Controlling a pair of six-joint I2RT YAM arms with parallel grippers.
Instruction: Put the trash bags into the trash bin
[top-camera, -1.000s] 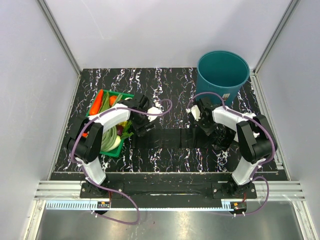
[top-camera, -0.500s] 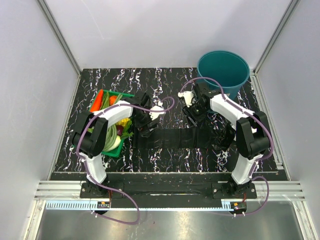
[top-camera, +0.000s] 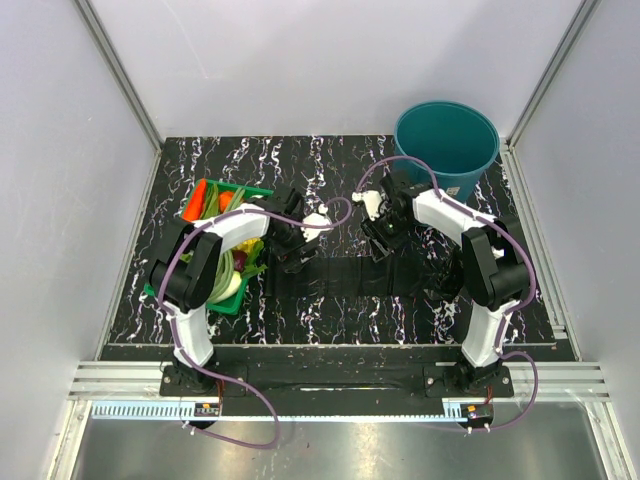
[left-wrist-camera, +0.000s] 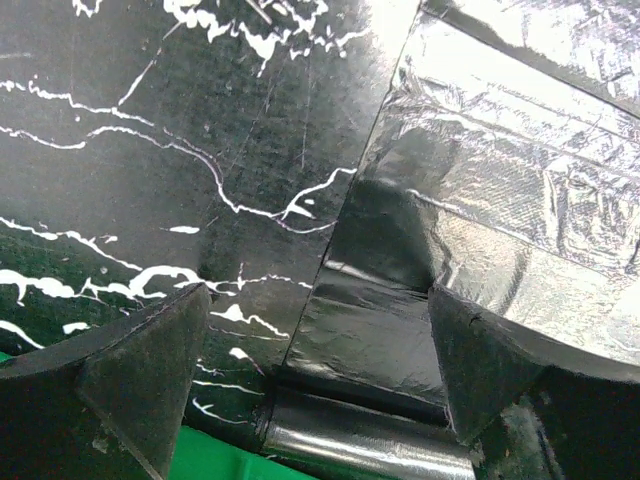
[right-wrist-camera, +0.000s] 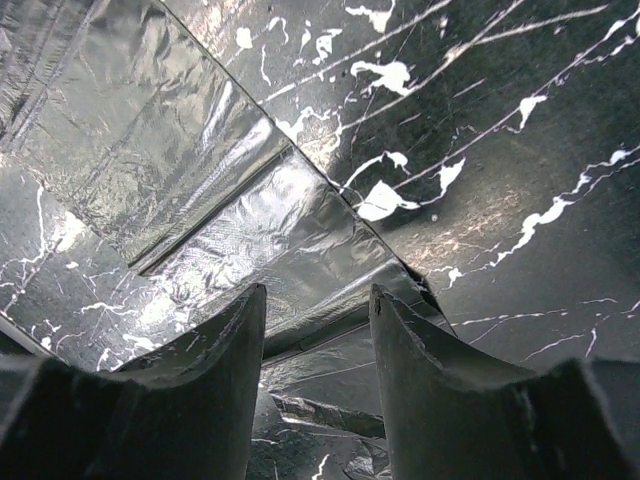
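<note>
Standing at the near edge, two arms stretched inward over the black, white-veined table. One flat strip of trash bags lay between them, long axis running left to right; whether one bag or two, I could not tell. The left gripper hung over the strip's left end, jaws spread wide, holding nothing. The right gripper hung over its far edge, fingers parted, clamping nothing. One green vegetable tray lay at left. Farthest back, one trash bin stood upright, mouth up, before plain pale walls
</note>
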